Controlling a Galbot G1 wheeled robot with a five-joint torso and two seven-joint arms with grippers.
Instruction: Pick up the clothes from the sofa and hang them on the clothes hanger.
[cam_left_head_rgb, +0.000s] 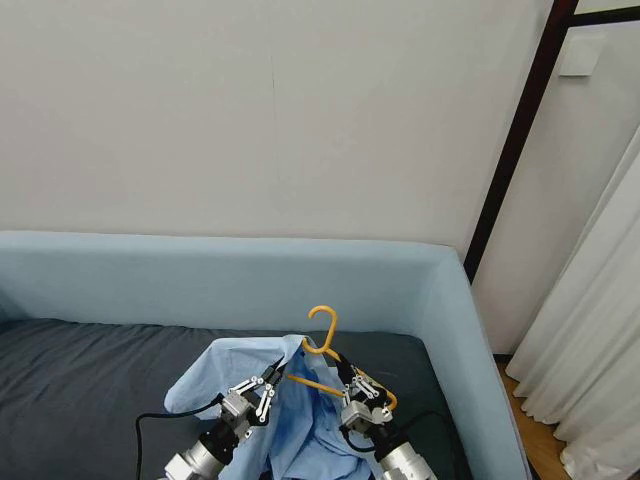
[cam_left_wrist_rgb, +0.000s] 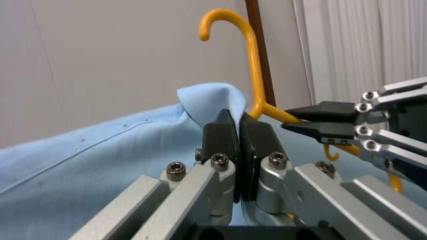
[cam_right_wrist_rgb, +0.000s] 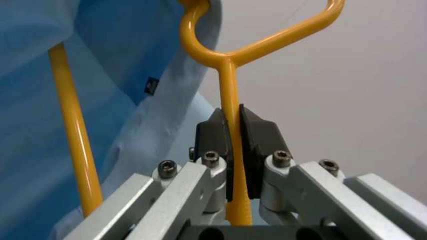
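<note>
A light blue shirt (cam_left_head_rgb: 240, 372) is held up over the dark sofa seat (cam_left_head_rgb: 80, 380), partly draped on an orange hanger (cam_left_head_rgb: 325, 345). My left gripper (cam_left_head_rgb: 275, 372) is shut on the shirt's collar edge (cam_left_wrist_rgb: 210, 102), close beside the hanger's neck (cam_left_wrist_rgb: 257, 75). Just to its right, my right gripper (cam_left_head_rgb: 352, 378) is shut on the hanger's right arm; its pads (cam_right_wrist_rgb: 257, 135) pinch the orange bar (cam_right_wrist_rgb: 229, 115). The hanger's left arm (cam_right_wrist_rgb: 73, 135) lies inside the shirt (cam_right_wrist_rgb: 113, 65). In the left wrist view the right gripper's fingers (cam_left_wrist_rgb: 327, 125) show next to the hook.
The sofa's pale blue backrest (cam_left_head_rgb: 200, 275) runs behind, with its right armrest (cam_left_head_rgb: 470, 370) close to my right arm. A white wall stands behind. A dark door frame (cam_left_head_rgb: 515, 140) and white curtains (cam_left_head_rgb: 600, 340) are at the right.
</note>
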